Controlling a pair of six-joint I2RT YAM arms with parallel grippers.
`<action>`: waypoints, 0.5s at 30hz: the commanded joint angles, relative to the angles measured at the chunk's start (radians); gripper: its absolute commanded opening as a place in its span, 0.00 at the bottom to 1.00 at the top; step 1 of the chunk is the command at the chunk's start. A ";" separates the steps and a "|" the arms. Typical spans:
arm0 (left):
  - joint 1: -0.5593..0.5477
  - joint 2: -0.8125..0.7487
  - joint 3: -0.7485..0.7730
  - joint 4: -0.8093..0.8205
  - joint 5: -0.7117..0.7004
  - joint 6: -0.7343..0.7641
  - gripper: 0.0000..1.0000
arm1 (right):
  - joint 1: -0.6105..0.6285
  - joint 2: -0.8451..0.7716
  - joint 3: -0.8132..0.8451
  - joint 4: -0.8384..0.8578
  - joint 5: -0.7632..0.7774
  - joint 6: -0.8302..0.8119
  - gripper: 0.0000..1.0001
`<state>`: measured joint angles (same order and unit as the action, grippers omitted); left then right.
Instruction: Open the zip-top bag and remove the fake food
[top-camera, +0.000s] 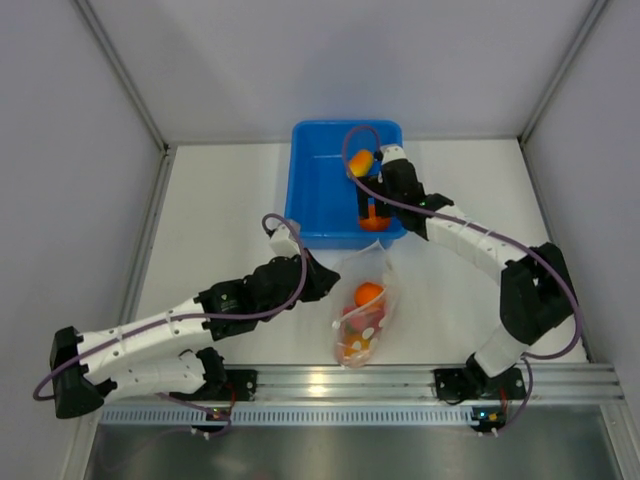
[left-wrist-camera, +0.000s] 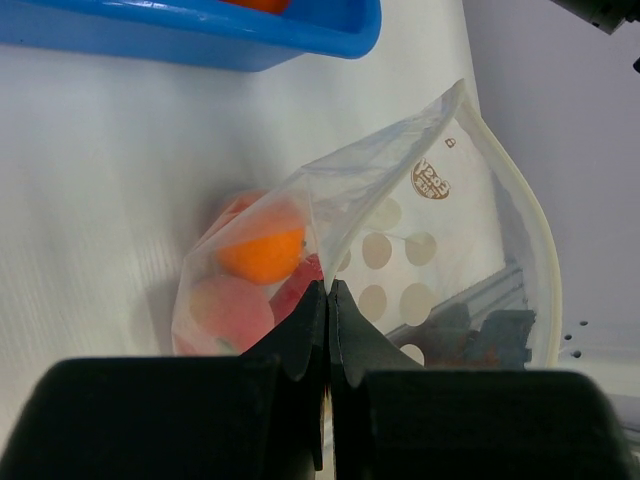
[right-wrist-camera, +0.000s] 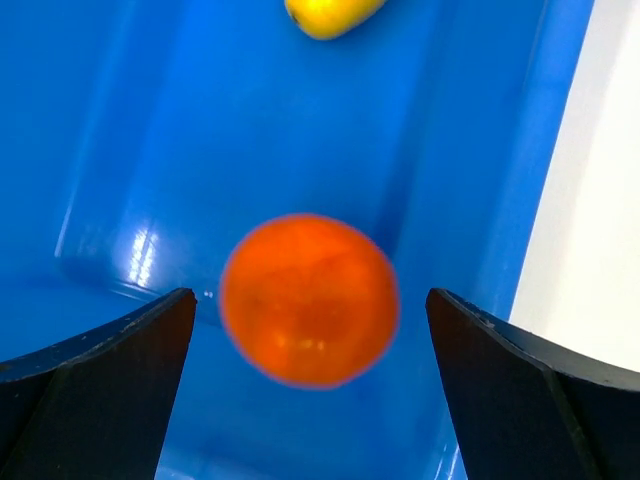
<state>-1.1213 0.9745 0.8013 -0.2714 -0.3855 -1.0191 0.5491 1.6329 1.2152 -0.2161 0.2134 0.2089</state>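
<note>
The zip-top bag, clear with white dots, lies on the table just in front of the blue tub, its mouth toward the tub. My left gripper is shut on one edge of the bag's mouth. Inside the bag I see fake food: an orange fruit, a pink one and a red piece. My right gripper hangs open over the tub. An orange fruit sits between its fingers, untouched, and a yellow piece lies farther in.
The blue tub stands at the back middle of the table, with its near rim close to the bag. White walls enclose the table on three sides. A metal rail runs along the front edge.
</note>
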 joint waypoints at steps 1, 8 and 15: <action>-0.003 0.007 0.055 0.021 0.019 0.036 0.00 | -0.011 -0.096 0.072 0.020 -0.019 -0.023 0.99; -0.003 0.020 0.072 0.021 0.027 0.037 0.00 | -0.020 -0.235 0.079 -0.054 -0.057 0.004 0.99; -0.003 0.039 0.096 0.021 0.025 0.039 0.00 | -0.038 -0.396 0.078 -0.167 -0.336 0.101 0.81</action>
<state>-1.1213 1.0069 0.8467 -0.2722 -0.3622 -0.9943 0.5220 1.3254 1.2621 -0.3191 0.0238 0.2474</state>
